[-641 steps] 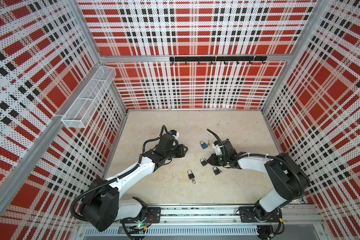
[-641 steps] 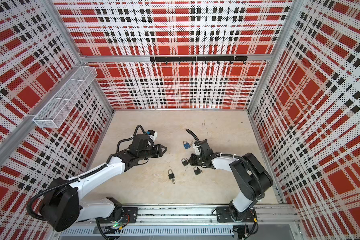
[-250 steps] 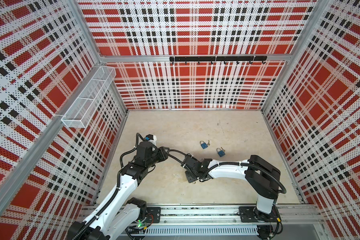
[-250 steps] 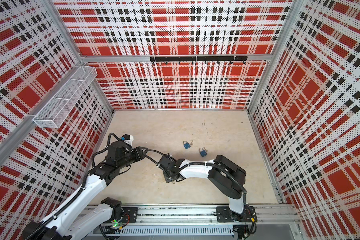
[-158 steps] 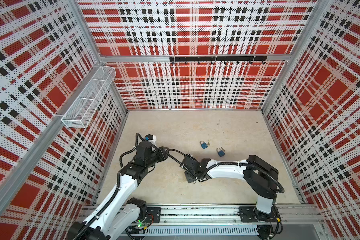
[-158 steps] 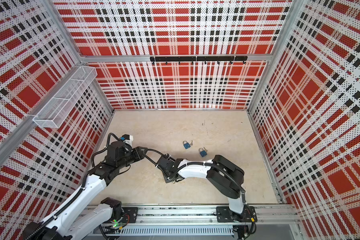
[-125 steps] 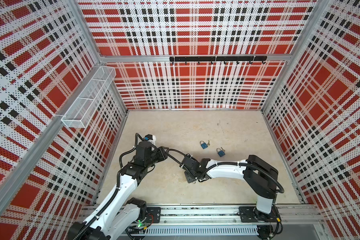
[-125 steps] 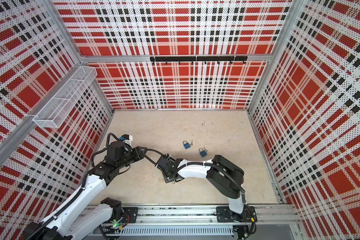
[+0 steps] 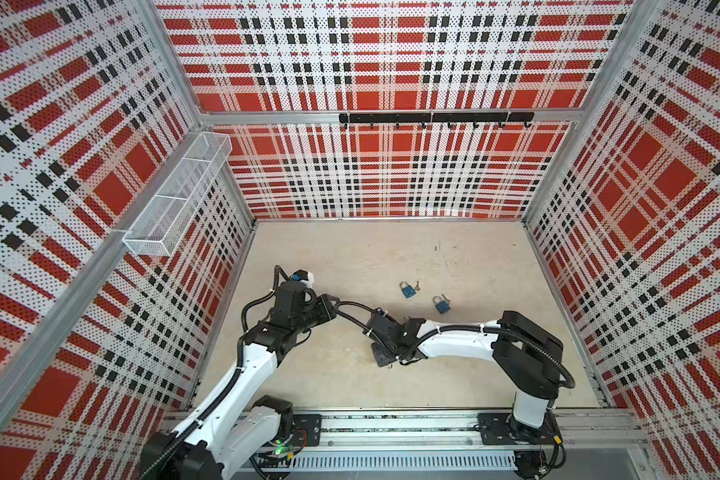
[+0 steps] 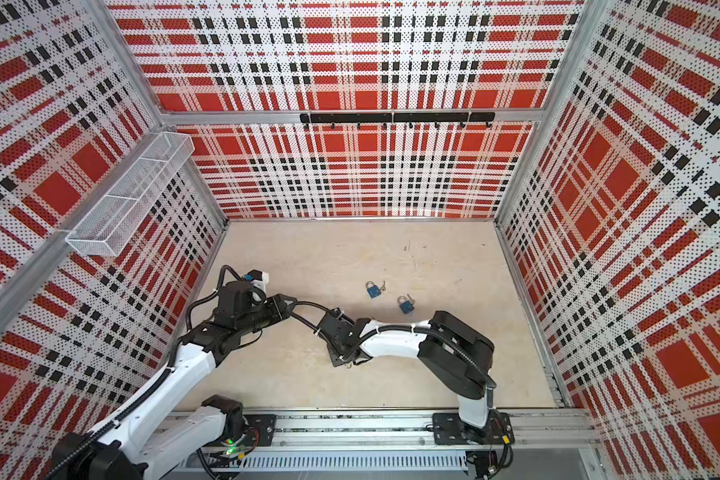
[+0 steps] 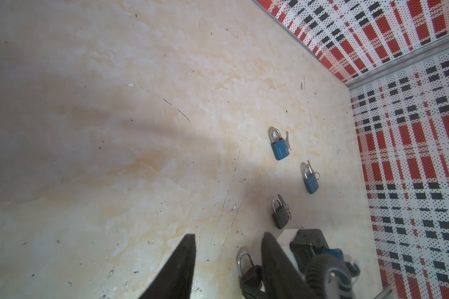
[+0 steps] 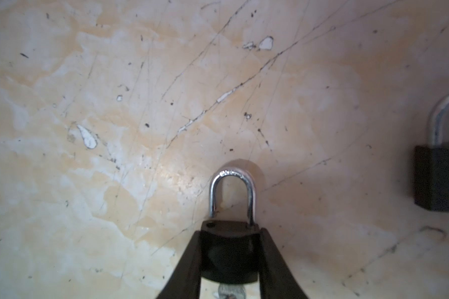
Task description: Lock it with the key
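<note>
A: Item one, the lock in hand. How is it looking?

B: Black padlock (image 12: 230, 255), matt body, bright silver shackle (image 12: 251, 196). One shackle leg is sitting in the body and the other is standing clear of its hole, so it is showing unlocked. The right gripper (image 12: 230, 231) is clamping the body from both sides, with the shackle pointing away from the wrist. In a top view that gripper (image 9: 385, 358) is sitting down at the beige, scratched tabletop (image 9: 350, 249), toward 6 o'clock of its middle.

A: And the key?

B: Only a scrap of silver key (image 12: 231, 291) is peeking out under the body, and the frame edge is cutting it. I cannot tell how far it is seated. From above, the gripper is hiding the padlock itself.

A: Anything else being cut off?

B: A second black padlock (image 12: 441, 178) is lying half outside the right wrist view. The right arm (image 9: 454, 338) is screening it from above.

A: Surroundings?

B: A blue padlock (image 9: 408, 290) and a further blue padlock (image 9: 442, 306) are lying flat, each with a small key by its shackle. They are at about 1 o'clock from the right gripper, well apart from it. The left gripper (image 9: 331, 305) is hovering at 10 o'clock from it, with its fingers (image 11: 182, 264) standing apart and holding nothing. A mesh basket (image 9: 175, 199) is hanging on the left wall and a hook rail (image 9: 433, 117) on the back wall.
</note>
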{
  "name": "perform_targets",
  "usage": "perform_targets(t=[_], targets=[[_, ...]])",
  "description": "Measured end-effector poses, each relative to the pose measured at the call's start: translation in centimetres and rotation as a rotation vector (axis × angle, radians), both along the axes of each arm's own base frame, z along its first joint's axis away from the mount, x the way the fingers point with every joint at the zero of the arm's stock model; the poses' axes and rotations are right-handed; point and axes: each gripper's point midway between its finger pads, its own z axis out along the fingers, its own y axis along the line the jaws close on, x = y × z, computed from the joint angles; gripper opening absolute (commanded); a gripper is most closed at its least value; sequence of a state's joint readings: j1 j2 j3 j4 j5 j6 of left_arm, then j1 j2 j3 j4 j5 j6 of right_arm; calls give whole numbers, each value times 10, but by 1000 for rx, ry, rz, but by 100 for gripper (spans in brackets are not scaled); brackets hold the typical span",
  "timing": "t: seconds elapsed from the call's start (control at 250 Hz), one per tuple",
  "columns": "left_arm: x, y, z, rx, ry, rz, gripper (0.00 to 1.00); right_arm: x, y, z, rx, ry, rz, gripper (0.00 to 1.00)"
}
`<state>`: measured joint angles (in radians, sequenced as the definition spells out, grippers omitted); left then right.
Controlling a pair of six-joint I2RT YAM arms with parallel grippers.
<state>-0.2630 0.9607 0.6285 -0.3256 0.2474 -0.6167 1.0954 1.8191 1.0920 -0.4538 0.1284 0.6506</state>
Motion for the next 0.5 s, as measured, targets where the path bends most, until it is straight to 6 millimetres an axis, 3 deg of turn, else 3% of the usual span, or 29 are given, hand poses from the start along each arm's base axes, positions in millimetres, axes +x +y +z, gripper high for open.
perform_targets(t=[0.5], targets=[[-2, -15, -1, -2, 52, -92, 41, 28, -25, 53, 169, -47, -10, 17]])
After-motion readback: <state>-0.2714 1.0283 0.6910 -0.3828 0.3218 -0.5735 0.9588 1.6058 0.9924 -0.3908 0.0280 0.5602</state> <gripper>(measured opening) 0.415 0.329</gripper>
